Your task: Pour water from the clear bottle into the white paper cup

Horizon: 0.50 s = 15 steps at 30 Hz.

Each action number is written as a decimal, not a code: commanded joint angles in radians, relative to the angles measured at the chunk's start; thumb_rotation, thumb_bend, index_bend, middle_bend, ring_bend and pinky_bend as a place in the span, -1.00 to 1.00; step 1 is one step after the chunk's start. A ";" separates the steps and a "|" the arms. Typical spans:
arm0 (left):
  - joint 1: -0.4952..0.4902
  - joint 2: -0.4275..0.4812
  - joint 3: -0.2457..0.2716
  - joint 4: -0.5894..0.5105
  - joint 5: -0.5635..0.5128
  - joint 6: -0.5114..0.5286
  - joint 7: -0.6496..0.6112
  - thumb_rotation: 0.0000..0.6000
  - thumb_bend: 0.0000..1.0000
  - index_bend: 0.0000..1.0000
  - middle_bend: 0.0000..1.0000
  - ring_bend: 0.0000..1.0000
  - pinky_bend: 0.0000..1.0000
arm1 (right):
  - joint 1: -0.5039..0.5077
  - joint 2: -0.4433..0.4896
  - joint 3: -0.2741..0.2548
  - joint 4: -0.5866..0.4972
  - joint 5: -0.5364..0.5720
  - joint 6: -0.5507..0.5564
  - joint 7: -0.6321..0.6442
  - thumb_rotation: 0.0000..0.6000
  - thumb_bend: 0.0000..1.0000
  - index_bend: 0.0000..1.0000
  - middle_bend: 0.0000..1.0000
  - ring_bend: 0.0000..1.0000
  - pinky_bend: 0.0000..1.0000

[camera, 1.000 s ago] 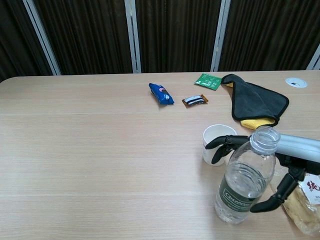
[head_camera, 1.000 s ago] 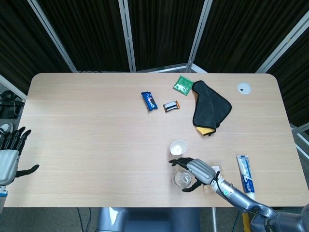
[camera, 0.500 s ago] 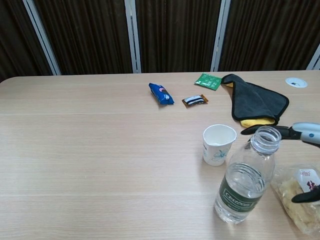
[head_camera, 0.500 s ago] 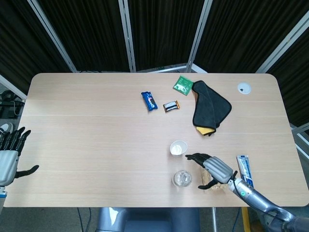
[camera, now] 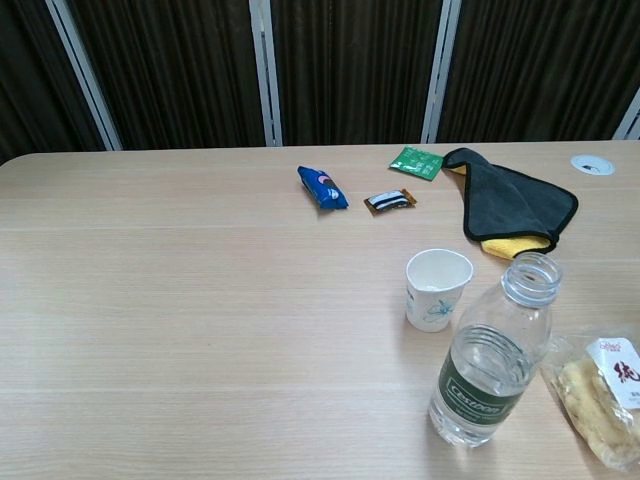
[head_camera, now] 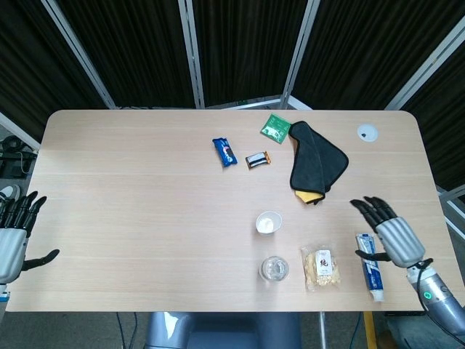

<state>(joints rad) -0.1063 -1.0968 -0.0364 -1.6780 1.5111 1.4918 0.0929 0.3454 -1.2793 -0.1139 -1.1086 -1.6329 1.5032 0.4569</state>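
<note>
Bottle [camera: 493, 358] stands upright and uncapped near the table's [head_camera: 131, 189] front edge, part-filled with water. Cup [camera: 437, 288] stands upright just behind it, apart from it. Neither is touched by any fingers.

Right hand [head_camera: 388, 233]: fingers spread, holding nothing, over the right end of the table, well apart from the bottle; a snack bag [head_camera: 320, 267] lies between them. The hand sits above a tube [head_camera: 371, 264].

Left hand [head_camera: 13, 233]: fingers spread, holding nothing, off the table's left edge, far from bottle and cup.

Bottle's dark green label carries white lettering, too blurred to read. Cup has a faint printed motif. Snack bag shows a red mark, not legible.
</note>
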 commanded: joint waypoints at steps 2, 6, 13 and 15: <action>0.003 -0.010 -0.001 0.009 0.014 0.016 0.009 1.00 -1.00 -1.00 -1.00 -1.00 -1.00 | -0.066 0.058 0.051 -0.084 0.083 0.034 -0.063 1.00 -1.00 -1.00 -1.00 -1.00 -1.00; 0.003 -0.013 0.001 0.019 0.021 0.017 0.003 1.00 -1.00 -1.00 -1.00 -1.00 -1.00 | -0.100 0.116 0.063 -0.213 0.116 0.046 -0.134 1.00 -1.00 -1.00 -1.00 -1.00 -1.00; 0.015 -0.004 0.008 0.021 0.051 0.048 -0.020 1.00 -1.00 -1.00 -1.00 -1.00 -1.00 | -0.180 0.168 0.075 -0.446 0.130 0.130 -0.359 1.00 -1.00 -1.00 -1.00 -1.00 -1.00; 0.017 -0.001 0.008 0.021 0.052 0.050 -0.027 1.00 -1.00 -1.00 -1.00 -1.00 -1.00 | -0.187 0.170 0.082 -0.464 0.132 0.135 -0.389 1.00 -1.00 -1.00 -1.00 -1.00 -1.00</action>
<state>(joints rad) -0.0912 -1.0995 -0.0288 -1.6565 1.5623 1.5405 0.0680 0.1916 -1.1299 -0.0441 -1.5145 -1.5091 1.6040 0.1339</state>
